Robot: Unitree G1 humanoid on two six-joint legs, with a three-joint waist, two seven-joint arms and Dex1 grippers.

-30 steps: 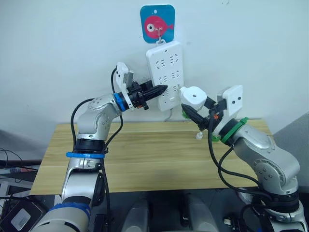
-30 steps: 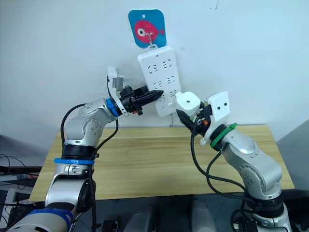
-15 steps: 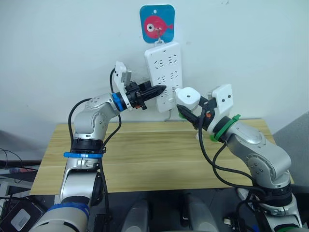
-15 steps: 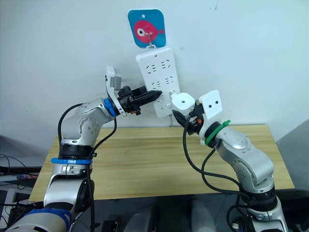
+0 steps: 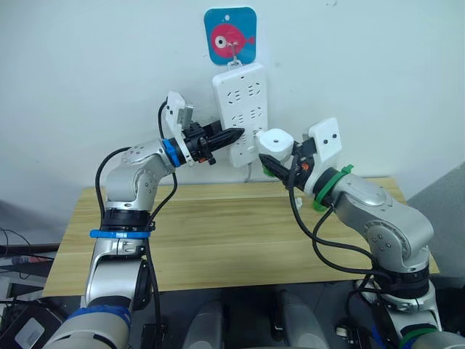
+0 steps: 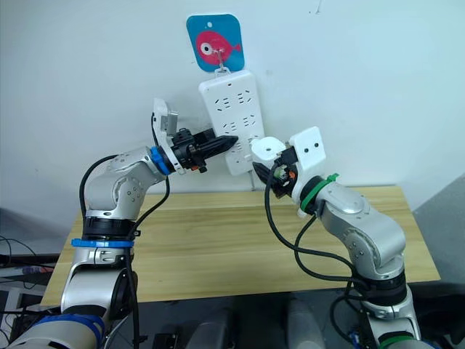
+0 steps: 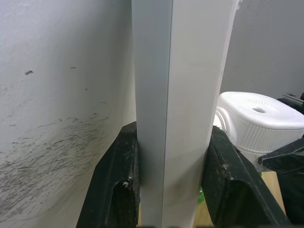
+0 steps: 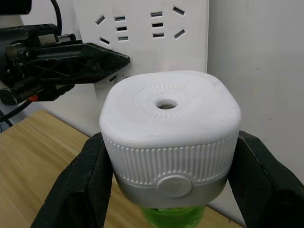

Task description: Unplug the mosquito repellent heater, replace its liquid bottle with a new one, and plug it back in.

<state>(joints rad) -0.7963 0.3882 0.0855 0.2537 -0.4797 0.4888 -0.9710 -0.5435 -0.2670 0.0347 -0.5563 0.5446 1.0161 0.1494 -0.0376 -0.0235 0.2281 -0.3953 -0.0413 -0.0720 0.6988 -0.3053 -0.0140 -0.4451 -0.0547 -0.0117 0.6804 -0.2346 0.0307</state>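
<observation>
A light wooden table is standing pushed up against a white wall, its boards running from side to side. Near the back edge on the right, a tiny white piece is lying on the wood, too small to make out. Above the table, a fish-decorated hook on the wall is carrying a white power strip, which is hanging slightly tilted.

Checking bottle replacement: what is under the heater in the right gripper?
A green bottle shows beneath the mosquito repellent heater held by the right gripper; its lower part is cut off.
</observation>
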